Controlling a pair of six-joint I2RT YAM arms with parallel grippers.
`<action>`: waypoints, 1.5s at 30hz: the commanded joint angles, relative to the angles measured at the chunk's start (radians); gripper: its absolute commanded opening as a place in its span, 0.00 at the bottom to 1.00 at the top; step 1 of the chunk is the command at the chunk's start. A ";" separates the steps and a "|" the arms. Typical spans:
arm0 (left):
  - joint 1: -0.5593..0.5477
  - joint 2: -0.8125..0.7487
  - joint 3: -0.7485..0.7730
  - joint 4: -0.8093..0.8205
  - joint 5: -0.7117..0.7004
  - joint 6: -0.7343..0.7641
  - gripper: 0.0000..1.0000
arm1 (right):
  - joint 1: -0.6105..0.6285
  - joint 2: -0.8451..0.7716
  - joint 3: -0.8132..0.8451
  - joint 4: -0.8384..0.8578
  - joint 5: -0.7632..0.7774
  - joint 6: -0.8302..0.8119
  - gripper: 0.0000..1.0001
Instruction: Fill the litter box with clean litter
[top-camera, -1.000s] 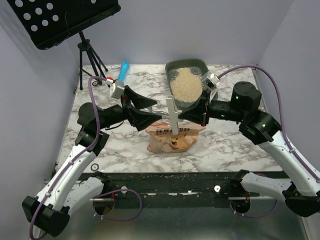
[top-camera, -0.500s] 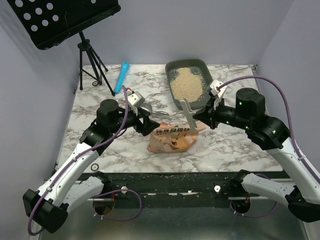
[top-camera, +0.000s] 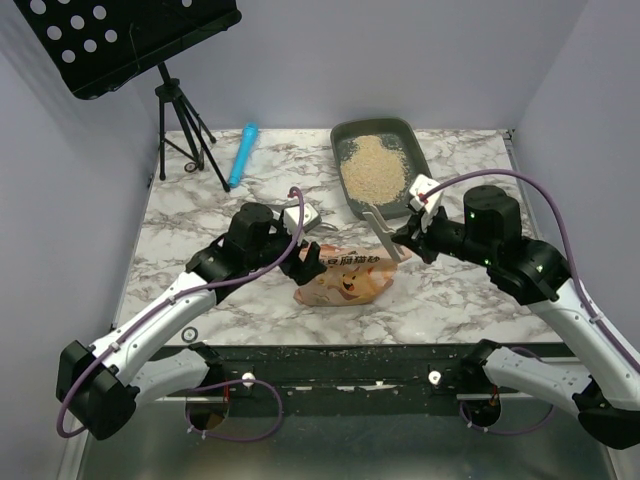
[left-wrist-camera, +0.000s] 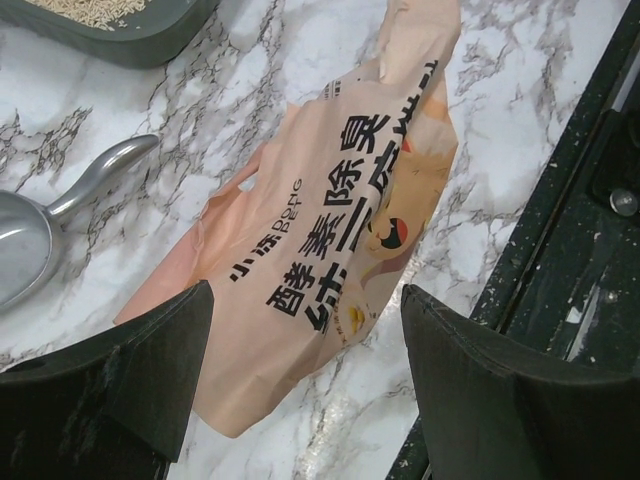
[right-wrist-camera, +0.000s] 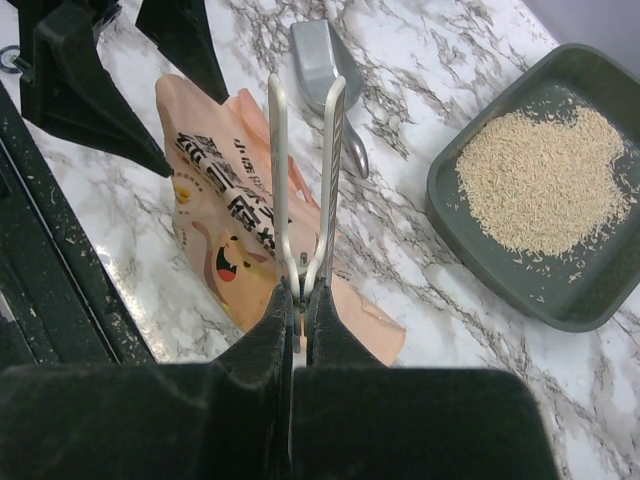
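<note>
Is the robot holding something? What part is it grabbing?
The right end effector pinches a white clip by its joined end, both prongs pointing away. The left end effector is open above the orange bag, holding nothing.

Orange bag (top-camera: 345, 281), silver scoop (left-wrist-camera: 62, 212), white clip (right-wrist-camera: 278, 170), blue stick (top-camera: 243, 153)

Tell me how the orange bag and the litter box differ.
The bag is orange-pink, crinkled and printed; the litter box is a plain dark rigid tray. The bag stands nearer the front of the table; the litter box sits at the back. A pale pile of litter shows in the litter box; the bag's contents are hidden. Both rest on the marble top.
</note>
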 joint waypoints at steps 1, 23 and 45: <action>-0.006 -0.004 -0.030 0.019 -0.042 0.058 0.83 | -0.004 0.011 -0.004 0.012 0.006 -0.037 0.00; -0.028 -0.052 -0.146 0.124 -0.097 0.061 0.00 | -0.012 0.217 0.119 -0.197 -0.133 -0.366 0.00; -0.065 -0.093 -0.151 0.115 -0.176 0.047 0.00 | -0.013 0.424 0.178 -0.305 -0.189 -0.587 0.00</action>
